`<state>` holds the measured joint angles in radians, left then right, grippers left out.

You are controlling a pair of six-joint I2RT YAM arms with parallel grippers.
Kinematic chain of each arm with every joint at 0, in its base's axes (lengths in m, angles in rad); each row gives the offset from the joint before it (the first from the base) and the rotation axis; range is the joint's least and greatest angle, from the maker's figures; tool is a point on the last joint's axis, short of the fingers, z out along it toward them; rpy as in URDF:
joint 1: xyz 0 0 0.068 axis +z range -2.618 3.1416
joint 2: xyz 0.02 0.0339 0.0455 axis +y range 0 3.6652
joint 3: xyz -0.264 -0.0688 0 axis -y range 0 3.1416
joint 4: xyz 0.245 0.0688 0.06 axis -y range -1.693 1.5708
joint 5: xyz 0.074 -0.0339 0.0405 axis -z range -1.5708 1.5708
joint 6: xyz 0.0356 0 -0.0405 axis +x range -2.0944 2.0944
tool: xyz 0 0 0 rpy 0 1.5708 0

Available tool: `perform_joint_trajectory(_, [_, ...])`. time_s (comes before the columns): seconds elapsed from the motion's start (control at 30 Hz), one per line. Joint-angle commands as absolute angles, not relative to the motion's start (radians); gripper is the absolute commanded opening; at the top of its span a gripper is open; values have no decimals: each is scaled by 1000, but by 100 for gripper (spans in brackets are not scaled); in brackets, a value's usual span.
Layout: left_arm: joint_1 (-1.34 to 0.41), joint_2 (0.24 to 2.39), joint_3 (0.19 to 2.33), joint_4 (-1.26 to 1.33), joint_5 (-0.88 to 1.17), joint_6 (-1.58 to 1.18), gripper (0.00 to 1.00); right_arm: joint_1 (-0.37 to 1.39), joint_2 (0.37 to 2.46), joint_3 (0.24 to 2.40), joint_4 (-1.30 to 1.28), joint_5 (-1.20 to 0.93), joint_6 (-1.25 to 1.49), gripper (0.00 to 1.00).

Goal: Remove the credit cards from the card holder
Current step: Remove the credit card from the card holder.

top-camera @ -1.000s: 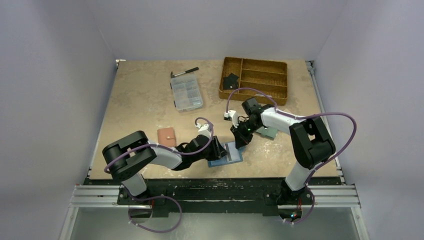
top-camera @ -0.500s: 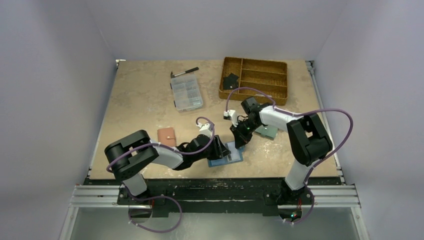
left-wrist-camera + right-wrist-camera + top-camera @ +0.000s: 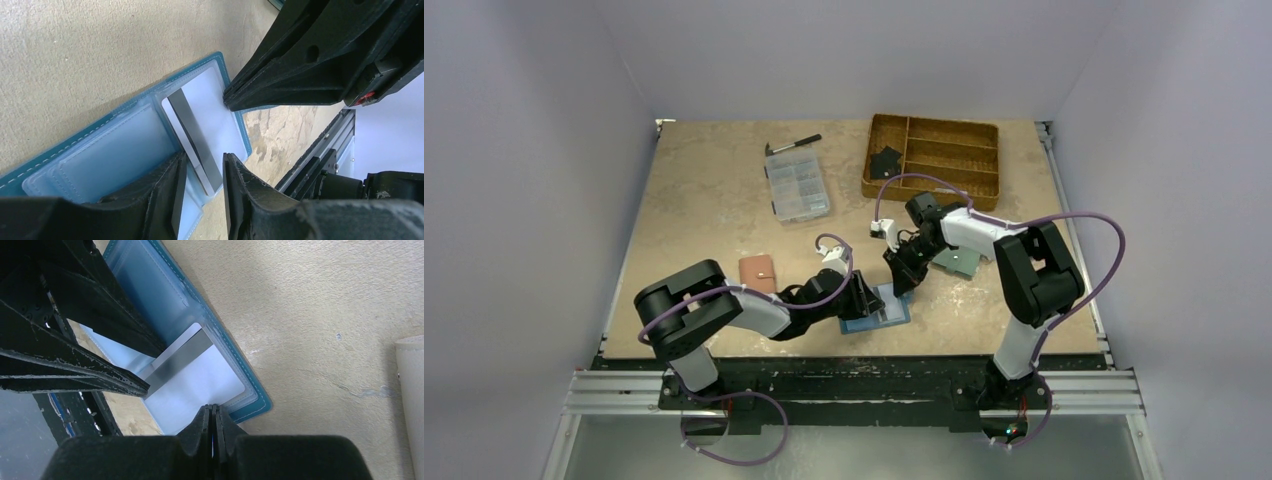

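Though pale-walled, worn tan tabletop (image 3: 714, 200)

The near end of the card (image 3: 192, 125) disappears under the fingers of my left gripper (image 3: 203, 161), so I cannot tell how much of it sits inside the wallet (image 3: 115, 150). The pressed-together tips of my right gripper (image 3: 214, 412) hide the wallet's edge beneath them, and whether anything is pinched there. The dark thing (image 3: 885, 162) in the tray (image 3: 932, 119) beyond my right gripper is too small to name.
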<state>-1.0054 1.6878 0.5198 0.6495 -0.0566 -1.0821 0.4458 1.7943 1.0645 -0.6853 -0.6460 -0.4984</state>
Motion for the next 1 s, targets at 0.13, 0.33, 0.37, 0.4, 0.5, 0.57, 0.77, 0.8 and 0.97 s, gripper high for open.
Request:
perform_joint_trajectory(0.13, [-1009,1731,509,630,-91,-1101,34,474,1825,1094,-709,-786,-529,3])
perform_joint_trajectory(0.33, [-1007,1735,489,647,-109,-1116,29,492,1822,1100,-734,-814,-555,4])
perform_joint_trajectory(0.37, [-1005,1736,485,649,-112,-1119,27,492,1821,1101,-736,-818,-557,4])
perform_joint_trajectory(0.4, [-1004,1736,483,650,-117,-1122,25,493,1820,1101,-740,-823,-560,4])
perform_joint_trajectory(0.5, [-1003,1741,474,654,-122,-1124,18,493,1813,1105,-745,-829,-566,6])
perform_joint_trajectory(0.57, [-1003,1744,468,664,-122,-1124,14,492,1806,1106,-744,-822,-567,7])
perform_joint_trajectory(0.77, [-1002,1758,442,699,-121,-1129,5,492,1757,1095,-723,-782,-568,10])
perform_joint_trajectory(0.8, [-1002,1758,437,705,-122,-1130,5,492,1747,1089,-715,-765,-566,11])
perform_joint_trajectory(0.97, [-1001,1750,409,760,-119,-1132,6,487,1726,1064,-662,-654,-533,13])
